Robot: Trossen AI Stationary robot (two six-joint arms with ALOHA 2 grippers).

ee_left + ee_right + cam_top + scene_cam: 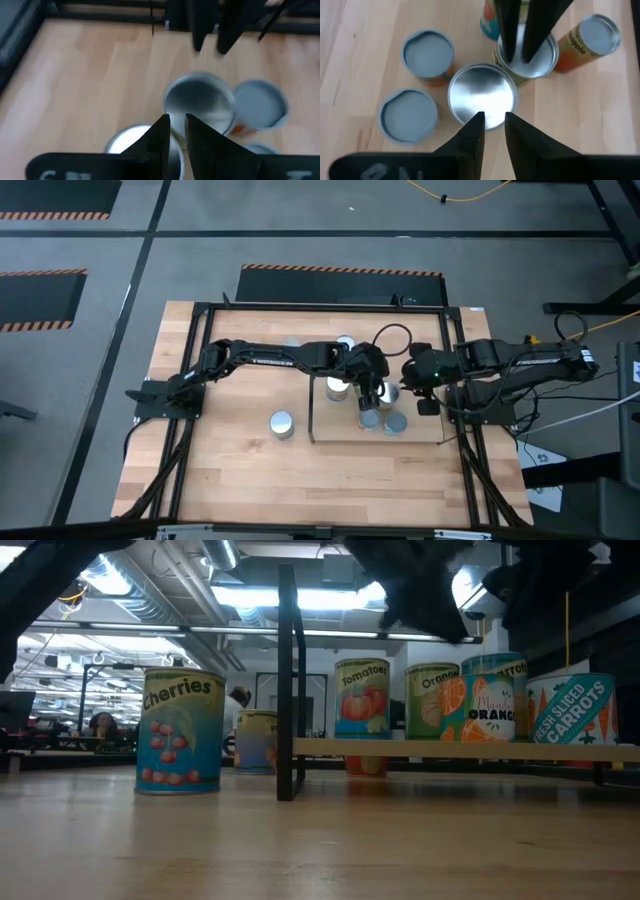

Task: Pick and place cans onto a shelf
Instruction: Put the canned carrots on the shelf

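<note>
Cans on shelf: five upright on the shelf [428, 436]: tomato can [362, 690], orange can [432, 700], mandarin can [495, 700] and two carrot cans [575, 710]. They stand bunched, some just beside each other.
Cans off shelf: the cherry can [283, 424] stands on the worktop [230, 480], near the shelf's dark panel [288, 680]. Another can [258, 740] stands farther back.
Count: eight cans for sure. One of them shows under the shelf board in the low view. One shelf, two arms.
Left hand [176, 125]: fingers narrow, holding nothing, over the bunched cans on the shelf.
Right hand [493, 125]: fingers narrow too, empty, above a silver can top [480, 95] and close to the left hand.
Progress: my read is about two-thirds done, with the worktop cans still to go.
Risk 1: both hands crowd one spot, so an arm-to-arm knock is likely if either swings without lifting first.
Risk 2: the cans are tightly packed, so a low exit could clip a rim and topple a neighbour.
Risk 3: the fingers are too narrow to straddle a can and need to open wide before the next grab.
Risk 4: the cherry can sits by the panel, so carrying it in low could catch that edge.
</note>
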